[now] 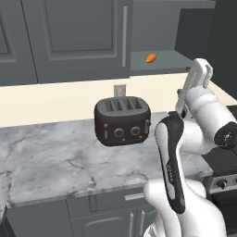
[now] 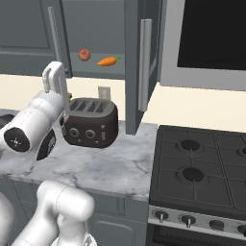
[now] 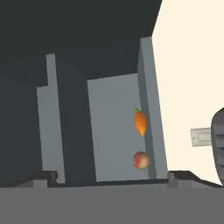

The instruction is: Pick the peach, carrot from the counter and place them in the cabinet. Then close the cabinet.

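Gripper: I see my gripper (image 3: 111,177) with jaws spread wide and nothing between them, facing the cabinet opening.
Peach: I find the peach (image 2: 84,55) on the cabinet (image 2: 132,62) shelf, left of the carrot.
Carrot: the carrot (image 2: 107,61) lies on the same shelf, just beside the peach, not touching.
Cabinet: door stands open.
Counter: on the counter (image 1: 51,162) I see a toaster (image 1: 122,120), below the cabinet.
Stove: the stove (image 2: 202,173) sits right of the counter.
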You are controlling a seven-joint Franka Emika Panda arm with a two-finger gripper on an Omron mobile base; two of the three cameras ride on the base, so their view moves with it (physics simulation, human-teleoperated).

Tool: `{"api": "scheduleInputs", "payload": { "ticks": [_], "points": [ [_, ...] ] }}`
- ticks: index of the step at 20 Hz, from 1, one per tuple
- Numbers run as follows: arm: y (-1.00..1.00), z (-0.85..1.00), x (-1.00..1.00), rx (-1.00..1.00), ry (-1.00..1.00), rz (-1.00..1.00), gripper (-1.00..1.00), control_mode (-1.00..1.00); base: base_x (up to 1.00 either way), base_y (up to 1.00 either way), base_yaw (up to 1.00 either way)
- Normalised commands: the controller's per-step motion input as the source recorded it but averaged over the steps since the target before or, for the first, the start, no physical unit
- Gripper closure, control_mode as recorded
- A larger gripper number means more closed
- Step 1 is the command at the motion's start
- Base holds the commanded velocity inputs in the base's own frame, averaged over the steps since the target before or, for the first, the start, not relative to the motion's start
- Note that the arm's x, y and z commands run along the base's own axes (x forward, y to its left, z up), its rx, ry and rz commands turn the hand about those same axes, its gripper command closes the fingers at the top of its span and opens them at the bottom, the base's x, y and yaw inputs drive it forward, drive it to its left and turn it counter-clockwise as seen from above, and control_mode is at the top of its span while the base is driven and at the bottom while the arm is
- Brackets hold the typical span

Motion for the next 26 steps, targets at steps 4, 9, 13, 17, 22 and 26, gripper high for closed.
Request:
{"api": "scheduleInputs", "payload": {
  "ticks": [4, 9, 13, 17, 22, 26],
  "points": [
    [-0.97, 0.00, -1.00, 0.29, -0.25, 0.00, -1.00, -1.00, 0.00, 0.00, 0.00],
    [-1.00, 0.00, -1.00, 0.32, -0.17, -0.01, -1.00, -1.00, 0.00, 0.00, 0.00],
    [-0.90, 0.00, -1.00, 0.23, 0.00, -0.07, -1.00, -1.00, 0.00, 0.00, 0.00],
    [-0.95, -0.05, -0.99, 0.17, 0.01, -0.04, -1.00, -1.00, 0.00, 0.00, 0.00],
    [-1.00, -0.19, -0.16, 0.03, 0.24, 0.01, -1.00, -1.00, 0.00, 0.00, 0.00],
    [-0.84, -0.22, 0.20, 0.00, 0.29, 0.14, -1.00, -1.00, 0.00, 0.00, 0.00]
  ]
}}
